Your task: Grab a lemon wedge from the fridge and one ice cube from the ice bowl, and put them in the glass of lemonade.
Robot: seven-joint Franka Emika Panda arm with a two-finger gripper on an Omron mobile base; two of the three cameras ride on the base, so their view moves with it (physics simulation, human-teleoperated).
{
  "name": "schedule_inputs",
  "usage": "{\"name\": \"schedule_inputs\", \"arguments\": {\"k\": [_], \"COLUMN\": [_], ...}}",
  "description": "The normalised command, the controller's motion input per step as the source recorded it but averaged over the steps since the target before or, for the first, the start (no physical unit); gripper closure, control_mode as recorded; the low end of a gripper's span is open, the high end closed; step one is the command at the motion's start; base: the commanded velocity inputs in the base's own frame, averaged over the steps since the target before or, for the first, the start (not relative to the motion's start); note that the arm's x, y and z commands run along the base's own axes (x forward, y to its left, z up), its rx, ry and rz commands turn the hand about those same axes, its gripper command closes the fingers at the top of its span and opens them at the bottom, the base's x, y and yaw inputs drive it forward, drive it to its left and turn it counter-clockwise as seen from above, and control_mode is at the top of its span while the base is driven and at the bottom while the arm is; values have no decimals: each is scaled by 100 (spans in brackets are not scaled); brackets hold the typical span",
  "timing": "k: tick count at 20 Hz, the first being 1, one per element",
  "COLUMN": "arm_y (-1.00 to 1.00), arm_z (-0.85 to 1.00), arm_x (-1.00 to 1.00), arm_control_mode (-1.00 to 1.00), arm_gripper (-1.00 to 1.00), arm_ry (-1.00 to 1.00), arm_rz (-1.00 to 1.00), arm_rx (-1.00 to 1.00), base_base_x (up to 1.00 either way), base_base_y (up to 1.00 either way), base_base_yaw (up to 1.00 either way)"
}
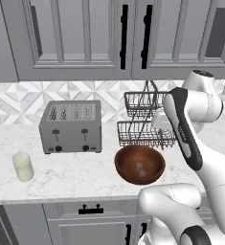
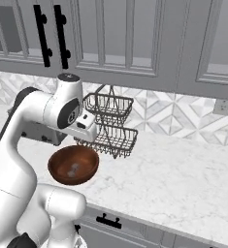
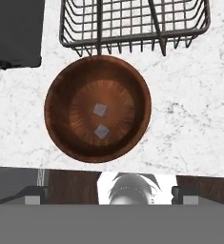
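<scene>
Holding two pale cubes, glossy reddish-brown ice bowl [image 3: 61,125] sits beneath wide-open jaws.

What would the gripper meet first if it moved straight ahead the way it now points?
Most likely the ice bowl: the open gripper points down at it, near the two ice cubes inside. Its height above the bowl is unclear.
</scene>
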Motion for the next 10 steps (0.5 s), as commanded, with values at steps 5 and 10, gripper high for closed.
{"name": "schedule_inputs", "arguments": {"k": [5, 10], "arm_y": [0, 0], "arm_z": [0, 0], "arm_x": [0, 0], "arm_control_mode": [100, 100], "arm_gripper": [-100, -100], "arm_ry": [0, 0], "arm_rz": [0, 0], "arm_rx": [0, 0], "base_base_x": [5, 0], "base_base_y": [0, 0], "base_base_yaw": [8, 0]}}
